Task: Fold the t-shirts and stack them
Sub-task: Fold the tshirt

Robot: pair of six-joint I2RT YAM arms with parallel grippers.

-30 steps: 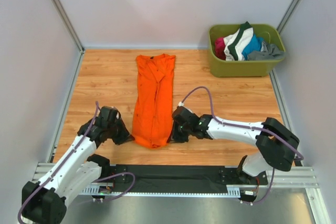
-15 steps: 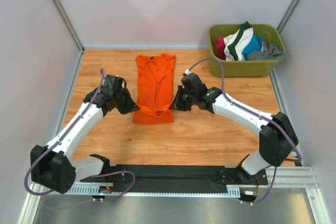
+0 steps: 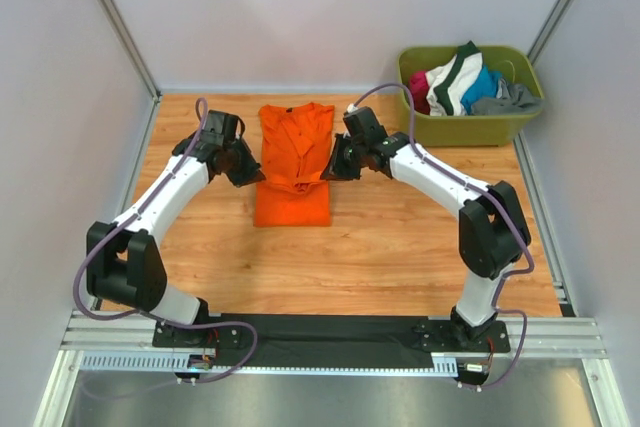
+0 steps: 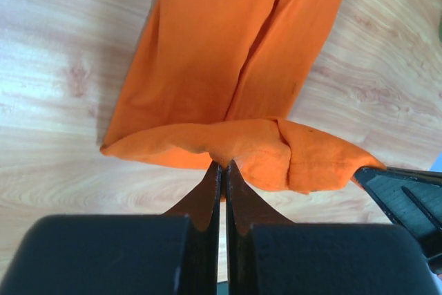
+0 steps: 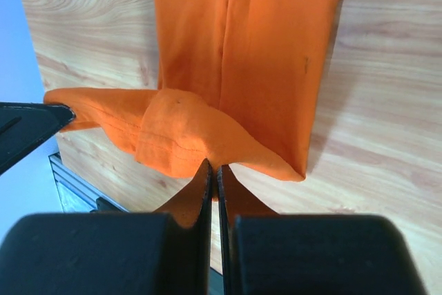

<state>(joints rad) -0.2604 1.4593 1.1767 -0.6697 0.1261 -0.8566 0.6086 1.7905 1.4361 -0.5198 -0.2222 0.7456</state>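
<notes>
Seen from above, the black wrist housings hide both pairs of fingers, and how much cloth sits between them is hard to make out. In the wrist views the left fingers [image 4: 215, 170] and the right fingers [image 5: 206, 170] are each pressed almost together, pinching the folded-over hem of the plain bright orange cloth t-shirt [image 3: 294, 152]. The shirt stretches away ahead of them, its near end doubled over the rest. Under it is a pale wood-grain worktop [image 3: 400, 247] between white walls [image 3: 300, 17]. Beyond the right fingers stands an olive-green plastic tub [image 3: 455, 129] heaped with mixed clothes [image 3: 455, 82]
</notes>
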